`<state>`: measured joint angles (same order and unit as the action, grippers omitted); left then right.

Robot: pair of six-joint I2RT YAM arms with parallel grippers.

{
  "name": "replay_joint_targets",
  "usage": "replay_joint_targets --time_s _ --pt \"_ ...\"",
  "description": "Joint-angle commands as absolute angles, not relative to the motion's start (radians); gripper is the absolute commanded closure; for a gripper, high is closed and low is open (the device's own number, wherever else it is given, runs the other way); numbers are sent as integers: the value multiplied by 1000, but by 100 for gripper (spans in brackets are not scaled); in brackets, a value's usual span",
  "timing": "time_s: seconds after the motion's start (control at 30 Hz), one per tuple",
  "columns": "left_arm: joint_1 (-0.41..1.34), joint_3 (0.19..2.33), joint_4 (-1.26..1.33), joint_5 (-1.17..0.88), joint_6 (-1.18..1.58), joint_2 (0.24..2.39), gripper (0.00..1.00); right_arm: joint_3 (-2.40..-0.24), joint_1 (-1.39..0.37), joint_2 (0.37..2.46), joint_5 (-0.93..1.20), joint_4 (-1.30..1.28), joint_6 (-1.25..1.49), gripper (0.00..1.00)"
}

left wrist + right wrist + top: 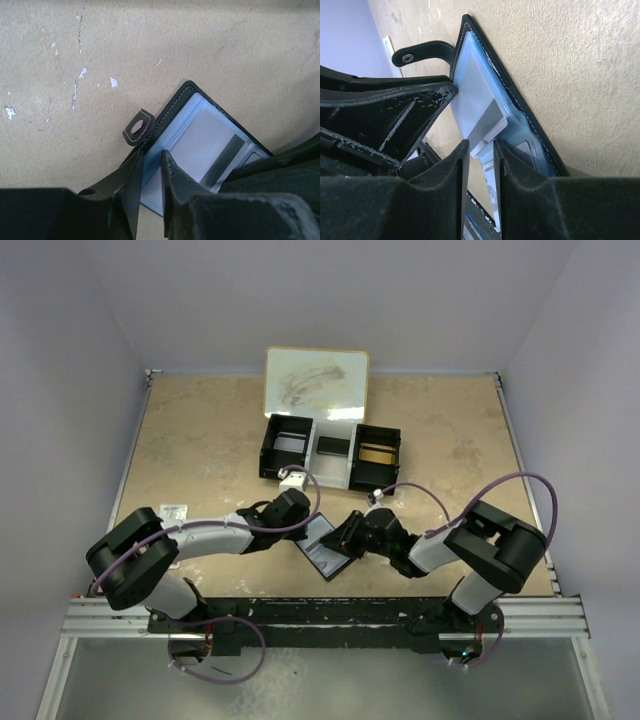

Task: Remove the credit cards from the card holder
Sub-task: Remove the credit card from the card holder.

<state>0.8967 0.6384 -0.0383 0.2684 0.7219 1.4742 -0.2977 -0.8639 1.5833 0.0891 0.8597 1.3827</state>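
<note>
Right gripper (pixel 481 162) straddles card (pixel 475 85) in card holder (pixel 520 112).

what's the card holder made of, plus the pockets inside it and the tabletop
Card holder: black leather or imitation, matte, with pale stitching along the edge and a metal-looking snap on its tab.
Pockets: clear bluish plastic film, glossy; the card shows through.
Tabletop: tan, matte, speckled board with white chips; possibly coated wood composite, hard to tell.

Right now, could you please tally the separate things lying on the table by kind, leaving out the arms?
Card holder: 1
Three-compartment tray: 1
Whiteboard: 1
Small white slip: 1
Total: 4
</note>
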Motion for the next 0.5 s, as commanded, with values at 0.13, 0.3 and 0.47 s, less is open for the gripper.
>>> replay_joint_targets --time_s 0.13,0.3,0.47 --pt "891 600 -65 249 743 1476 83 -307 -869 1651 82 914 1393 80" --pt "891 591 -69 265 758 1466 83 -286 -870 1628 72 936 1393 94" --pt "891 588 -72 285 767 1469 84 -256 -870 1610 81 967 1398 100"
